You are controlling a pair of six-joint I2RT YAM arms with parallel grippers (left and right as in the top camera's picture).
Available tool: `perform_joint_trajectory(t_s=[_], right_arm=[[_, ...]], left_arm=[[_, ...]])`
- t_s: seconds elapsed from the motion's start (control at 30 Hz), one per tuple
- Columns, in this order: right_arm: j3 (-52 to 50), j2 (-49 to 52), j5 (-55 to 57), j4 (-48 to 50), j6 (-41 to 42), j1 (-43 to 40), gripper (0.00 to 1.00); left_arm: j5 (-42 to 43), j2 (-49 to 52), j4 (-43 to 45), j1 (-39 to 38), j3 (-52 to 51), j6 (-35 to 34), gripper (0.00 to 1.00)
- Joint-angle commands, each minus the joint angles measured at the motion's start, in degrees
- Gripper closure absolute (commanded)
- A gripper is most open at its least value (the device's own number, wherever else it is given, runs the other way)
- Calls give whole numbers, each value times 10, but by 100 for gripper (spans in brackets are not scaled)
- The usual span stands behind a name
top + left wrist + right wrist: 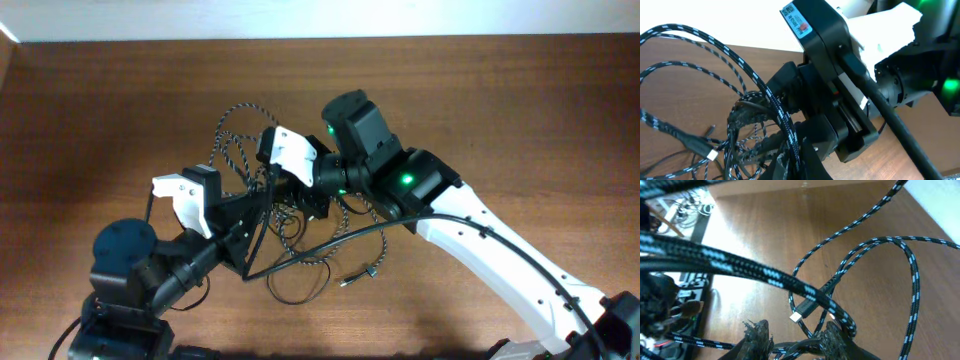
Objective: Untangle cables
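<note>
The braided black-and-white cable [232, 135] lies in loops at the table's middle, tangled with the thinner plain black cable [300, 297], whose loop lies nearer the front. A small plug [355, 278] lies to the front right. My left gripper [258, 205] is shut on a strand of the braided cable [787, 137] and holds it off the table. My right gripper [300, 195] is just beside it over the tangle. Its fingers [797, 340] are open, with braided strands [910, 265] and a dark cord crossing between them. A braided-cable plug [802, 311] hangs just ahead of them.
A thick black robot lead [330, 240] runs across the tangle from the right arm. The right gripper's black body [830, 100] fills the left wrist view, very close. Another plug [705, 150] lies on the wooden table [520, 110].
</note>
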Motion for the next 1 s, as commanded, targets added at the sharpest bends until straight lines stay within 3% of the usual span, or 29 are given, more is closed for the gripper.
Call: perform_joint_trajectory(t_s=[0.0, 0.2, 0.43, 0.53, 0.63, 0.9, 0.97], right_arm=[[5, 10, 85, 0, 14, -6, 63], [5, -37, 85, -25, 19, -7, 62], [5, -78, 85, -55, 19, -7, 55], [5, -135, 159, -62, 19, -7, 52], [4, -120, 118, -62, 19, -7, 48], [4, -40, 52, -56, 19, -7, 48], [4, -31, 10, -53, 20, -6, 52]], left_arm=[[24, -12, 8, 0, 7, -3, 97], [24, -12, 8, 0, 7, -3, 96], [24, -12, 8, 0, 7, -3, 94], [24, -12, 8, 0, 7, -3, 94], [24, -12, 8, 0, 7, -3, 94], [24, -12, 8, 0, 7, -3, 92], [24, -12, 8, 0, 7, -3, 93]])
